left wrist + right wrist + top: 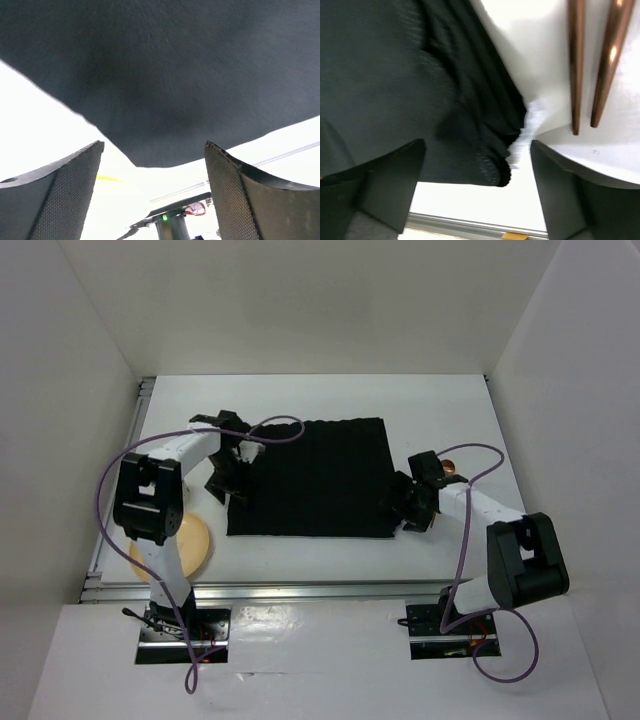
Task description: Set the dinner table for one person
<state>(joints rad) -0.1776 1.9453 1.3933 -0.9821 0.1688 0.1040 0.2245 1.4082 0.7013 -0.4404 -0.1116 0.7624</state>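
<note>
Dinner table point(320, 400) fills the view, black mat point(310, 475) lying centrally on it. Left gripper point(229, 486) and right gripper point(405, 508) gape at its near corners. An uneven tug could rumple it into the copper handles point(576, 65).

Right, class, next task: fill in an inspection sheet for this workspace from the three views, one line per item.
Surface: white dinner table, silver rails along its near and left edges.
Job's things: black mat mid-table, its near right corner rumpled; yellowish plate at the near left, partly hidden by the left arm; two copper handles lying right of the mat.
Clutter: nothing seen.
Grippers: left tool open at the mat's near left corner; right tool open at the rumpled corner.
Cables: purple cables loop along both arms.
Surroundings: plain white walls on three sides.
</note>
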